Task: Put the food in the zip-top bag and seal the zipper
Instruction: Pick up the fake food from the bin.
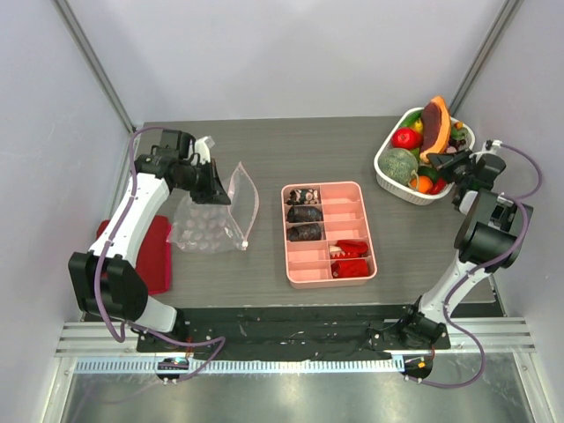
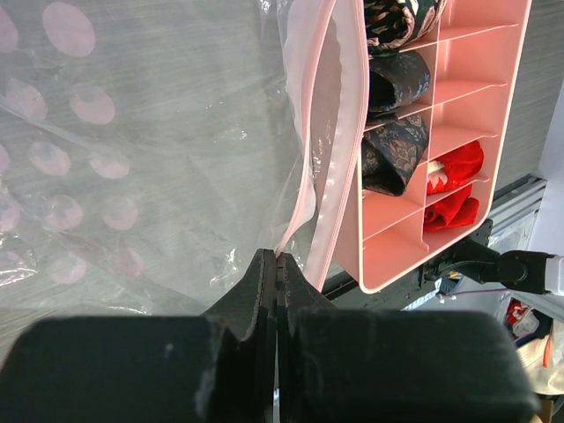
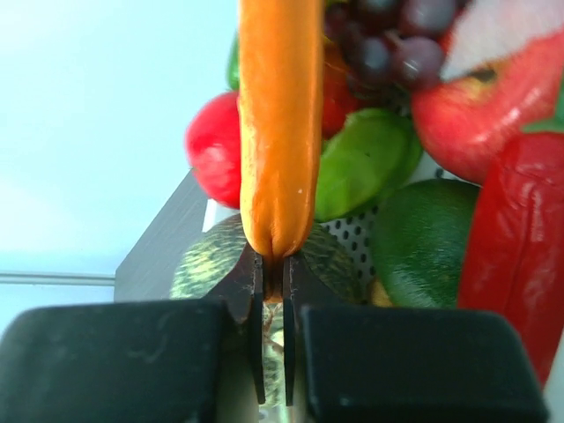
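Observation:
The clear, dotted zip-top bag [image 1: 210, 222] stands open on the table's left side, its pale zipper [image 1: 251, 204] edge turned toward the middle. My left gripper [image 1: 210, 181] is shut on the bag's rim, and the left wrist view shows the zipper [image 2: 333, 167] strip running out from the pinched jaws of the left gripper [image 2: 278, 264]. The food fills a white basket [image 1: 385, 174] at the back right: a red tomato [image 1: 405, 137], green pieces and an orange wedge [image 1: 434, 123]. My right gripper [image 3: 274, 266] is shut on the lower tip of the orange wedge [image 3: 280, 132], over the basket.
A pink compartment tray [image 1: 291, 257] with dark lumps and red pieces lies in the middle of the table. A red folded cloth [image 1: 157, 256] lies at the left edge beside the left arm. White walls close in on both sides.

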Tool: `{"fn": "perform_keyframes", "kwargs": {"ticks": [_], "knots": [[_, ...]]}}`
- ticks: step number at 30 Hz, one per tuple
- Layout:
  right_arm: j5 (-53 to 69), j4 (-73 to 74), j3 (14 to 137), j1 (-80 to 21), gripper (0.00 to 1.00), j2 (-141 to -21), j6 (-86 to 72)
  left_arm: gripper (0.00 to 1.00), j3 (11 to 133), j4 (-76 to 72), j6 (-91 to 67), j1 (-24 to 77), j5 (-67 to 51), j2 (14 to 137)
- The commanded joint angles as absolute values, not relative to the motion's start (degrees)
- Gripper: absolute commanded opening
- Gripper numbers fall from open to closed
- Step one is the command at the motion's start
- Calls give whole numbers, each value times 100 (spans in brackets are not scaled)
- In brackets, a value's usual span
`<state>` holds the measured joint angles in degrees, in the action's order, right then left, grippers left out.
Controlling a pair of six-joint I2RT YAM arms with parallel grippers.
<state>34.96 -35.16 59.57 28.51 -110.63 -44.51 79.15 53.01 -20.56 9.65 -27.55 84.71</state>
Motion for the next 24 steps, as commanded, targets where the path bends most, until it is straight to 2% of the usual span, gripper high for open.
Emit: {"fn": "perform_keyframes", "kwargs": {"ticks": [1,7,12,15,18,22,24], "knots": [[3638,-3622,6091,2979,1,-10214,-4061,0,8121,5221,-1960,976,-2874,8420],[3945,-3104,6266,3059,1,-9651,-3736,0,8095,5212,-1916,984,-2874,8385],[4727,-2146,6627,3067,1,-9203,-3060,0,8025,5116,-1890,975,-2830,8280],[5481,-1076,6916,3032,1,-8887,-2445,0,7989,5054,-1898,975,-2778,8253],[6158,663,7329,2945,1,-8614,-1316,0,7980,4992,-1925,967,-2637,8227],[6590,3489,7996,2708,1,-8263,357,0,7963,4826,-1907,967,-2514,8218],[6653,4355,8155,2410,1,-8034,1017,0,7998,4816,-1890,967,-2496,8244]]}}
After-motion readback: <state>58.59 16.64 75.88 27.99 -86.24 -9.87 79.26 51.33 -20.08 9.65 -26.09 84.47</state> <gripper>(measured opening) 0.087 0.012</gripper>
